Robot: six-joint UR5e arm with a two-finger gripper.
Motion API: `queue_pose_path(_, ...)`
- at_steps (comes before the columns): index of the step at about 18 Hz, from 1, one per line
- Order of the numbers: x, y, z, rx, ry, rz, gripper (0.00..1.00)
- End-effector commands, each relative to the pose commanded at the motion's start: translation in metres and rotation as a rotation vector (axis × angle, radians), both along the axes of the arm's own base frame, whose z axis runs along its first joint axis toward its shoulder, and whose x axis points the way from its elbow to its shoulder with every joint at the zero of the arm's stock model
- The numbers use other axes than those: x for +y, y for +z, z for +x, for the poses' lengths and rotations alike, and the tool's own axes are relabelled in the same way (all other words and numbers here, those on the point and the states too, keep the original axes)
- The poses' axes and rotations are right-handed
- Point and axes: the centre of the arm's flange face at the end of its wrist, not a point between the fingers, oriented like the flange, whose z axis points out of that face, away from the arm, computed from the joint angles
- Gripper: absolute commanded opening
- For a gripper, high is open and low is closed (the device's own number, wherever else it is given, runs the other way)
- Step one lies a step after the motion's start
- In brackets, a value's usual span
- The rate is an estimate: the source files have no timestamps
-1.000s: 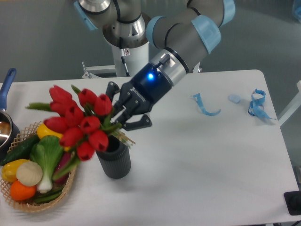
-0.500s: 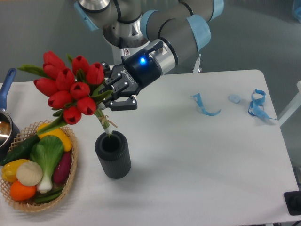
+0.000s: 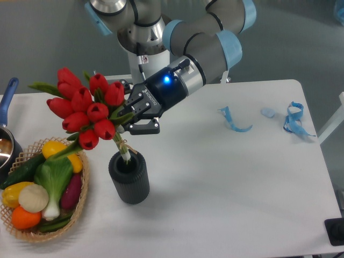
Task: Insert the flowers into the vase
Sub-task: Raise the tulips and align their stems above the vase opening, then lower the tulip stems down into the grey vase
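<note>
At my far left I see a wicker basket (image 3: 32, 234) of colourful vegetables and a blue-handled pot (image 3: 6, 141); blue ribbon scraps (image 3: 293, 119) lie across the white table (image 3: 231, 188) at right

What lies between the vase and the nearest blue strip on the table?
In the camera view, only bare white table lies between the vase and the nearest blue strip.

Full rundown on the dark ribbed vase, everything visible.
The dark grey cylindrical vase with vertical ribbed sides stands upright on the white table, right of the wicker vegetable basket. It looks matte and its mouth is open. The pale stem ends of the red tulip bunch, held tilted by the claw, dip into its opening.
</note>
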Motion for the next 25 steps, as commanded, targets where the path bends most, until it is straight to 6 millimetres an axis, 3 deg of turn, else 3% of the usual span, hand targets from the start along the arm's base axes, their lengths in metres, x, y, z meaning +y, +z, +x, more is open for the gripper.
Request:
queue_pose_path(12, 0.01, -0.068, -0.012, -0.081, -0.004, -0.065, 0.07)
queue_pose_path(18, 0.004, -0.108, -0.004, -0.063, -0.015, -0.057, 0.07)
queue_pose_path(25, 0.002, -0.121, 0.001, -0.058, -0.02, -0.057, 0.08)
